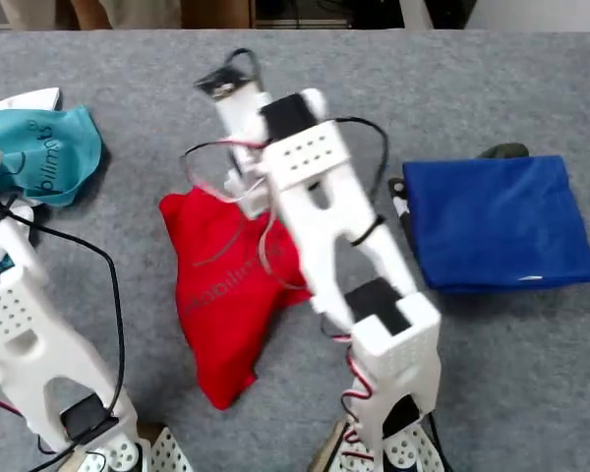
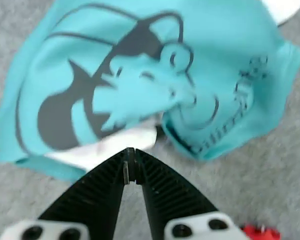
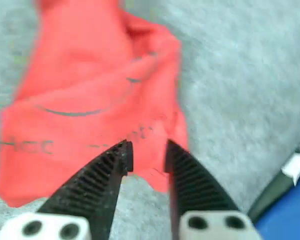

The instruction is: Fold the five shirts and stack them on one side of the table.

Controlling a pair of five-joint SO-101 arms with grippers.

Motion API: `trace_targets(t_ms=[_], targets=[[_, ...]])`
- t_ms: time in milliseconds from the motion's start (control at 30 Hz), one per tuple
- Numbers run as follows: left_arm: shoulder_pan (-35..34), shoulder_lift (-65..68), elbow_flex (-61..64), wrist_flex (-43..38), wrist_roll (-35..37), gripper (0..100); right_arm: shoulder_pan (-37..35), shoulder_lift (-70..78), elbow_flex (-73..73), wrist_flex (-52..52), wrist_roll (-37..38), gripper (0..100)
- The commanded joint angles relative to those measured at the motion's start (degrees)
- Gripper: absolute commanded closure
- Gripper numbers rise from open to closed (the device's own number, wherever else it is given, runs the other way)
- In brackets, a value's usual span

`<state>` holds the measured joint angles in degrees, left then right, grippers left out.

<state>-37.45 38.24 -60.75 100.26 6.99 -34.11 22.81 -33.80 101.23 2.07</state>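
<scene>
step: fold red shirt (image 3: pixel 90 90) | right gripper (image 3: pixel 146 157) spread at its edge; left gripper (image 2: pixel 130 170) pressed together | next: likely pinch edge

A grey, felt-like cover (image 1: pixel 531 393) is lying across the whole work surface. Beyond its far edge, a brown wooden panel (image 1: pixel 216 12) is standing beside a dark opening (image 1: pixel 324 10). A white surface (image 1: pixel 541 12) is showing at the far corner.

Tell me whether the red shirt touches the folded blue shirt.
Apart. The high view shows bare grey table between the red shirt and the blue shirt.
</scene>
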Motion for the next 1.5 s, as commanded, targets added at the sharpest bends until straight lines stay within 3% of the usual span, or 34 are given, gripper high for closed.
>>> trace_targets(t_ms=[0,133,367,567,667,800,867,1067,1467], targets=[[-0.88,-13.85,13.98,0.62,-1.58,98,-4.26,0.22,-5.76,0.7,0.53,90.1],[-0.44,-26.59,34.11,-3.25,-3.52,98,-5.93,7.08,-11.3,0.7,0.26,81.9],[1.85,-48.48,82.9,-30.77,-3.78,98,-7.69,22.99,-23.87,0.35,0.44,71.2],[4.48,-67.03,106.9,-44.48,-3.34,98,-5.58,37.85,-39.25,0.53,0.26,71.4],[4.13,-73.36,113.14,-48.62,-3.34,98,-3.82,41.98,-46.02,0.88,0.18,78.8],[4.57,-77.49,117.71,-50.99,-3.34,98,-0.84,44.7,-50.07,0.88,0.62,99.8],[4.57,-77.49,119.91,-53.27,-3.34,98,0.66,44.88,-50.42,1.14,0.26,96.4],[4.57,-77.49,125.01,-58.11,-3.34,98,3.74,36.97,-50.15,1.14,-0.09,99.3],[4.57,-77.49,126.24,-58.46,-3.43,98,11.38,13.32,-45.23,1.14,0.09,99.3]])
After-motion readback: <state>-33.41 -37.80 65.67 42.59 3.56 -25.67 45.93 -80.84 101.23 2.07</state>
